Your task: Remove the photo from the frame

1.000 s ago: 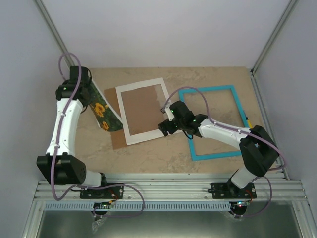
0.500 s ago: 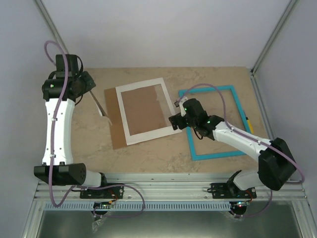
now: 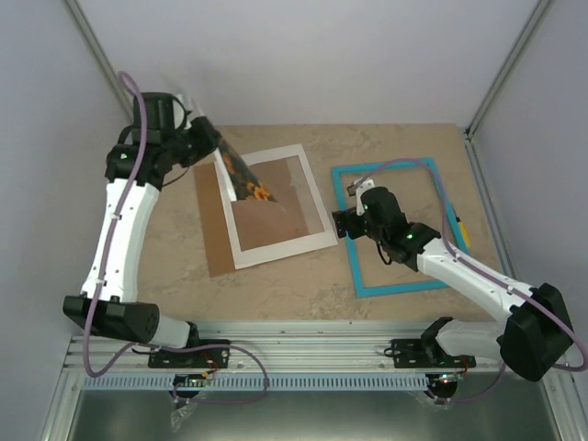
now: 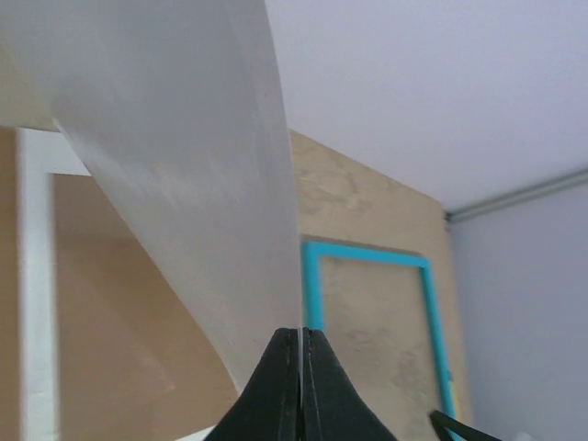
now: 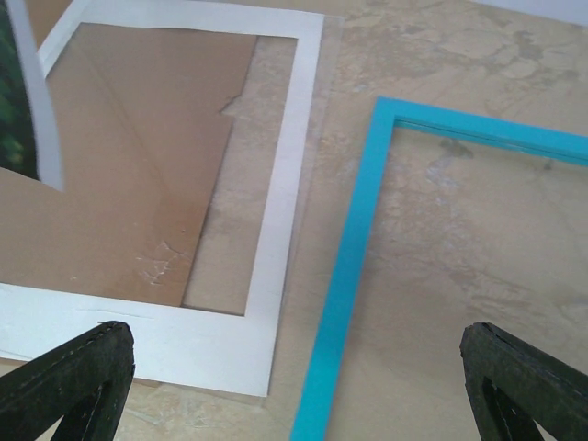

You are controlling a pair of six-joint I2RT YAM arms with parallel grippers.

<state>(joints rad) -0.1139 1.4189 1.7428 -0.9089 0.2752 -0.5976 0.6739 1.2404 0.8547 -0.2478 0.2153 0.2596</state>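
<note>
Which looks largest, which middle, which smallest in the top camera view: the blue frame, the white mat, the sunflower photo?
1. the frame, largest, narrowly.
2. the white mat, close behind.
3. the photo, smallest, though it is curled and raised nearer the camera, so its rank is unsure.

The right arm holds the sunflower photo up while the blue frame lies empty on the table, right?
No: the left gripper holds the photo up, as the top view shows; the right gripper is open, empty. The frame does lie empty on the table.
</note>
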